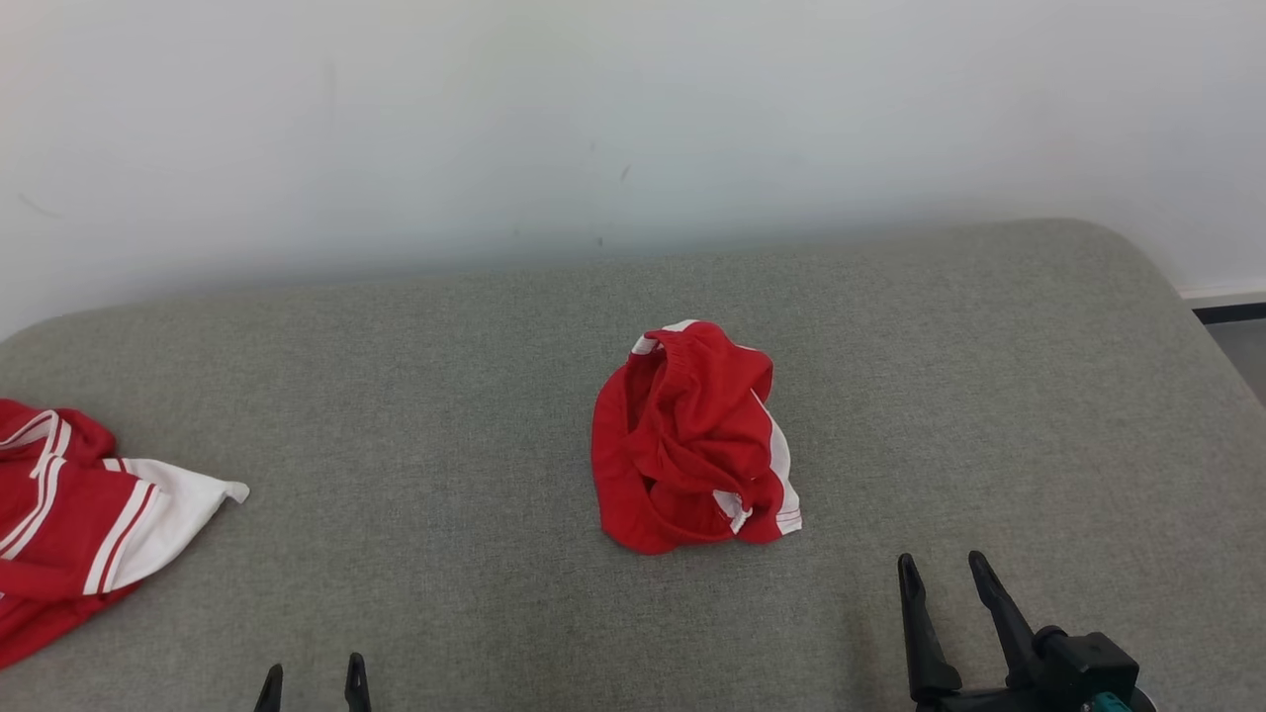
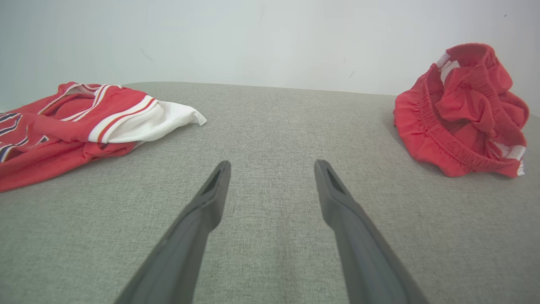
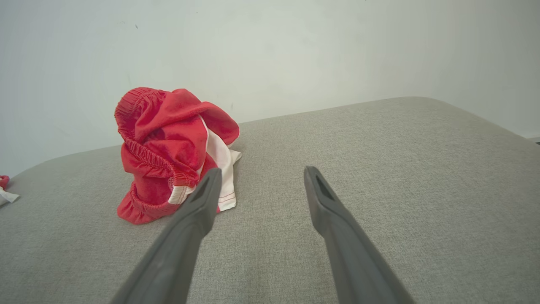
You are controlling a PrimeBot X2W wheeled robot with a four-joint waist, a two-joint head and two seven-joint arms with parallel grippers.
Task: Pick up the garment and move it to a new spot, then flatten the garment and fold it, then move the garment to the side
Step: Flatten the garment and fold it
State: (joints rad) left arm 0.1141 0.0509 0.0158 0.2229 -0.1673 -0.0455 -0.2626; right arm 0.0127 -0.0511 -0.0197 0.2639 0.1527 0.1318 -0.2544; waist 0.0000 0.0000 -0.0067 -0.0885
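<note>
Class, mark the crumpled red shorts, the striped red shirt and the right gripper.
crumpled red shorts (image 1: 682, 435), head view, middle of the bunched cloth.
striped red shirt (image 1: 84, 494), head view, red cloth between stripes.
right gripper (image 1: 941, 561), head view, midway between its fingertips.

red white-trimmed garment (image 1: 692, 440) lies crumpled in a heap mid-cushion.

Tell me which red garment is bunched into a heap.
The red shorts in the middle of the grey cushion, crumpled into a tall pile; the striped red-and-white garment at the left edge lies spread out flatter.
</note>
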